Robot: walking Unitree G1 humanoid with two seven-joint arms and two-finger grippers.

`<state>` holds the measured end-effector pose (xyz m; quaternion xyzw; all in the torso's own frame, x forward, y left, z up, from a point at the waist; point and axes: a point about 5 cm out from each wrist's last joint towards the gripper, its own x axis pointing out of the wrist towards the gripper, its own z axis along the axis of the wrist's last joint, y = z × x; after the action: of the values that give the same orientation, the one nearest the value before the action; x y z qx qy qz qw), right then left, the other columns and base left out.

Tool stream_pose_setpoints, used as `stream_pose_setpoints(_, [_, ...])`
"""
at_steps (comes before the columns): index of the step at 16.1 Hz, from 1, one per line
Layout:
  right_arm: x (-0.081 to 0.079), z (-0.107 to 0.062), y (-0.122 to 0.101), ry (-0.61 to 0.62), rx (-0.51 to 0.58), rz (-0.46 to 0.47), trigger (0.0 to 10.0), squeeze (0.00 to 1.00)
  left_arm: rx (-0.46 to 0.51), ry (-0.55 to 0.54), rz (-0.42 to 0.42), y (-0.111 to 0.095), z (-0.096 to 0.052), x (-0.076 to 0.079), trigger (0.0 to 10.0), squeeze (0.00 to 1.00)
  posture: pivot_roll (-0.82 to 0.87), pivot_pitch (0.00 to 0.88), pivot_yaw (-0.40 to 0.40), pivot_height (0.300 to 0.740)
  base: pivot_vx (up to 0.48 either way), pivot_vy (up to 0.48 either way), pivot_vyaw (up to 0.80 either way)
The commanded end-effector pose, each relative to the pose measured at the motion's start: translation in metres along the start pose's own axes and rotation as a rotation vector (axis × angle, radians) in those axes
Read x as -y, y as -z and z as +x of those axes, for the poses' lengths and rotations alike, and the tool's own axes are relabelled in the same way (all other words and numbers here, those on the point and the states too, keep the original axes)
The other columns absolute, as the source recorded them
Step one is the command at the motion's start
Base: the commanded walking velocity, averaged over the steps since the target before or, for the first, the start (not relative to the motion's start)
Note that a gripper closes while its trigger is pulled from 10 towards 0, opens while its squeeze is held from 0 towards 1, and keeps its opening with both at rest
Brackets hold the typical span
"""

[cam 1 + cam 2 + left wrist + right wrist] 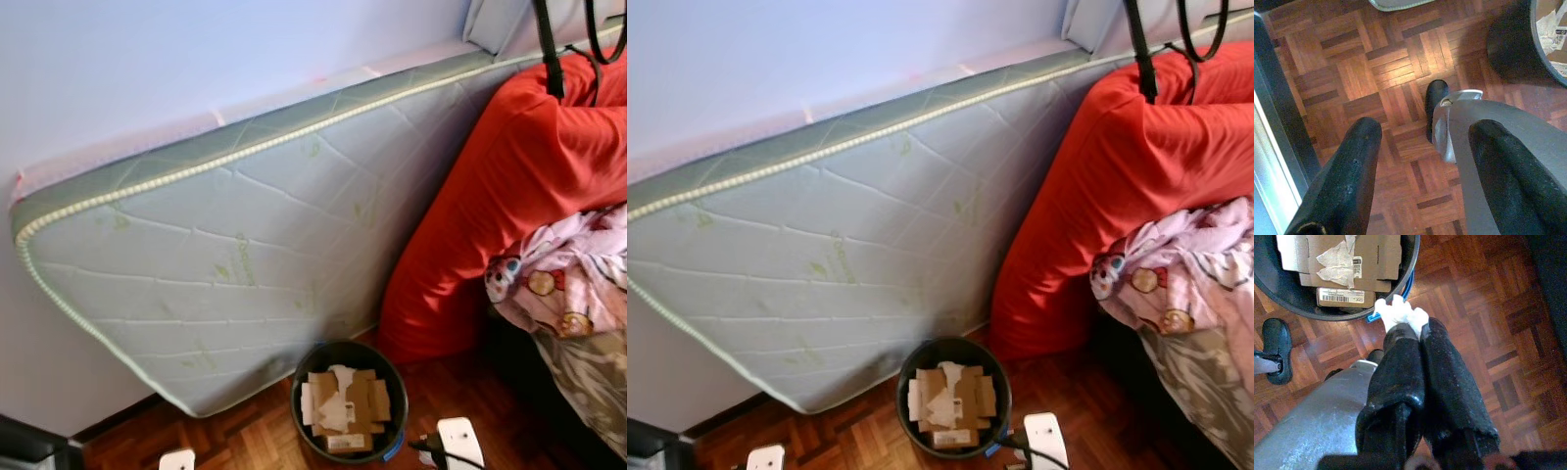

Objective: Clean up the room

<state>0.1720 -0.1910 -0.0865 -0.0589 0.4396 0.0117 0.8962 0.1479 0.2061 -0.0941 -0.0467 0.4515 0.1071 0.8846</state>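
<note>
One white wad (1399,313) pinched in right gripper (1409,328) | beside bin (1411,264) rim | left gripper (1422,147) agape

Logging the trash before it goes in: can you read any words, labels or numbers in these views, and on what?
No text is legible.
Barcode label on the box in the bin: too blurred.
Small label on the cardboard above it: too small.
Green marks on the mattress: unreadable.

Barcode labels (1344,295) on cardboard in the bin (1411,264) are too small to read.
</note>
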Motion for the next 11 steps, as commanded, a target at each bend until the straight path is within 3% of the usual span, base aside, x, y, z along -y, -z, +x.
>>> stream_pose_setpoints(1, [0.0012,-0.0033,0.0130,0.005,-0.040,0.017,10.0,0.00,-0.020,0.001,0.002,0.0056,-0.0012,-0.0002,10.0,0.00,-0.13,0.116,-0.010,0.740,0.000,0.000,0.00])
stream_pose_setpoints(4, [0.0006,-0.0032,0.0122,-0.003,-0.035,-0.003,10.0,0.00,-0.015,0.000,-0.001,0.0054,-0.0013,-0.0004,10.0,0.00,-0.13,0.117,-0.010,0.740,0.000,0.000,0.00])
stream_pose_setpoints(6, [0.0002,-0.0032,0.0125,-0.005,-0.037,-0.024,10.0,0.00,-0.015,0.000,0.000,0.0055,-0.0013,-0.0006,10.0,0.00,-0.13,0.118,-0.009,0.740,0.000,0.000,0.80])
stream_pose_setpoints(9, [-0.0002,-0.0036,0.0139,-0.004,-0.040,-0.004,10.0,0.00,-0.016,-0.002,0.003,0.0057,-0.0014,-0.0012,10.0,0.00,-0.13,0.120,-0.008,0.740,0.269,0.000,0.68])
stream_pose_setpoints(11, [-0.0001,-0.0037,0.0148,0.000,-0.045,0.017,10.0,0.00,-0.015,-0.001,0.007,0.0054,-0.0014,-0.0014,10.0,0.00,-0.13,0.121,-0.007,0.740,0.289,0.000,0.00])
